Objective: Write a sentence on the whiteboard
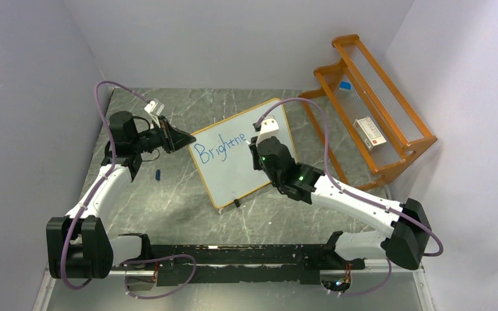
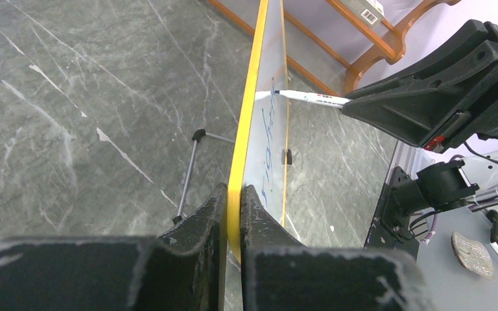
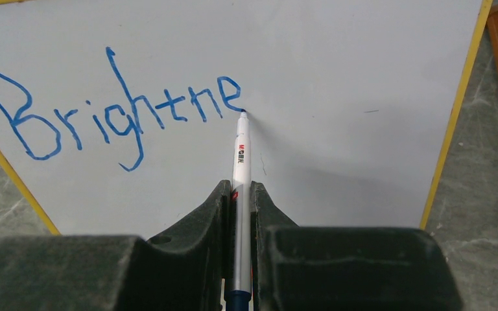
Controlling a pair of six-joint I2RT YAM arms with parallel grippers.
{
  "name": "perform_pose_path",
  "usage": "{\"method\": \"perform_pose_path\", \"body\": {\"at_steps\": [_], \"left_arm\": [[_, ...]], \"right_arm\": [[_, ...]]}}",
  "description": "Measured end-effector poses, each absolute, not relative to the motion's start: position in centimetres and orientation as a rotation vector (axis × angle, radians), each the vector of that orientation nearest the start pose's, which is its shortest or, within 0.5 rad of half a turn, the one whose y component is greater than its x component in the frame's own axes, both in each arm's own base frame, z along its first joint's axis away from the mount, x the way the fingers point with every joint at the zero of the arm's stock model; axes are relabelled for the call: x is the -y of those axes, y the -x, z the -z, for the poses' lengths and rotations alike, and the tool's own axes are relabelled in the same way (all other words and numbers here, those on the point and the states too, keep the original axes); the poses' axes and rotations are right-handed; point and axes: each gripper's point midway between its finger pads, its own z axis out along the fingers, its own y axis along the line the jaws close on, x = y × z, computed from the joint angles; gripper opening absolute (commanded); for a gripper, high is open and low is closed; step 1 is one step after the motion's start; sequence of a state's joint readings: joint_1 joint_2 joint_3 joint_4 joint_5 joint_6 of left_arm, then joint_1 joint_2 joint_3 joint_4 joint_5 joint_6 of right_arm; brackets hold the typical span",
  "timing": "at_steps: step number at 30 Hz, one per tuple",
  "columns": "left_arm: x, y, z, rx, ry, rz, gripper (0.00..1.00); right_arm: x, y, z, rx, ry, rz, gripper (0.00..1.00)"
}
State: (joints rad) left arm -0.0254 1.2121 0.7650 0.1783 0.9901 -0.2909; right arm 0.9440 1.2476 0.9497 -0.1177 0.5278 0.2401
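While overhead hides it, marker (image 3: 240,152) touches whiteboard (image 3: 363,162)

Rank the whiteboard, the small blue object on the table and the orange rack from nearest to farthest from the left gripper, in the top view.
1. Whiteboard: its left edge is clamped in the left gripper.
2. Small blue object: on the table, just left of the gripper, toward the bases.
3. Orange rack: far right, past the board.

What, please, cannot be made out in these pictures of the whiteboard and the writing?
Right wrist view: the marker is cut off at its rear by the bottom edge.
Top view: the right gripper hides the marker.
Left wrist view: the whiteboard stands edge-on, so its lettering is unreadable.
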Motion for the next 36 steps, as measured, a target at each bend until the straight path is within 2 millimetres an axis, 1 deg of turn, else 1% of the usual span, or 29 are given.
{"method": "perform_pose_path", "body": {"at_steps": [8, 14, 23, 36], "left_arm": [[16.1, -31.4, -22.8, -1.796, -0.473, 1.122, 0.05], [16.1, -31.4, -22.8, -1.796, -0.474, 1.122, 0.05], [16.2, -31.4, -22.8, -1.795, -0.475, 1.123, 0.05], [16.2, -31.4, -22.8, -1.795, -0.475, 1.123, 0.05]], "right_arm": [[-26.0, -28.9, -21.9, -1.904, 0.336, -0.256, 0.00], [-25.8, -28.7, -22.7, -1.887, 0.328, -0.273, 0.00], [-25.1, -29.4, -23.2, -1.874, 0.309, -0.260, 0.00], [-25.4, -30.1, -23.2, -1.863, 0.297, -0.261, 0.00]]}}
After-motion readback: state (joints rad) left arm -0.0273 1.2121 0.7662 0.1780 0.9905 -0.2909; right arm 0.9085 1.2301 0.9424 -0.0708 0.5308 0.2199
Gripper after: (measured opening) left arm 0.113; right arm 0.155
